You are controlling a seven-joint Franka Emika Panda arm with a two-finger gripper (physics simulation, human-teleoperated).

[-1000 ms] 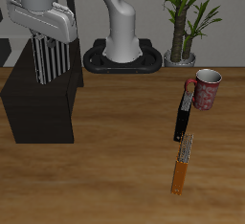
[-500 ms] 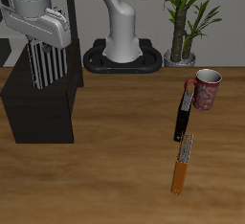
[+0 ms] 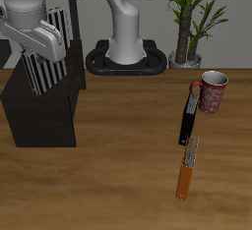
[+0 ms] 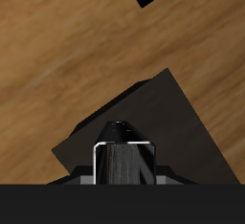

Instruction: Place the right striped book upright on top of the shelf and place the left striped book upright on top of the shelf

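Orange book (image 3: 183, 183) noted upright on the table (image 3: 118, 185), nearest the front edge, top edge running front to back

Left striped book (image 3: 191, 153) seen upright on the shelf, behind the held one

Black book (image 3: 187, 112) stood upright just behind the orange book, farther back, almost in line with it

Red-and-white mug (image 3: 213, 91) stood upright just beside the far end of that black book, toward the table's side edge

Shelf (image 3: 39, 111) placed by the opposite side edge, about mid-depth on the table; a low black box with a flat top

Right striped book (image 3: 43, 72) held on end over the shelf's top, stripes running vertically, slightly tilted. Its lower edge is seen against the top surface; contact cannot be confirmed

Gripper (image 3: 45, 45) clamped on the upper part of this book, fingers pressed on its two covers. In the wrist view the book's edge (image 4: 120, 163) is seen between the fingers, with the black shelf top (image 4: 167, 113) beneath it and wood grain beyond

Robot base (image 3: 128, 57) recorded at the back edge, with a potted plant (image 3: 189, 18) beside it near the back corner
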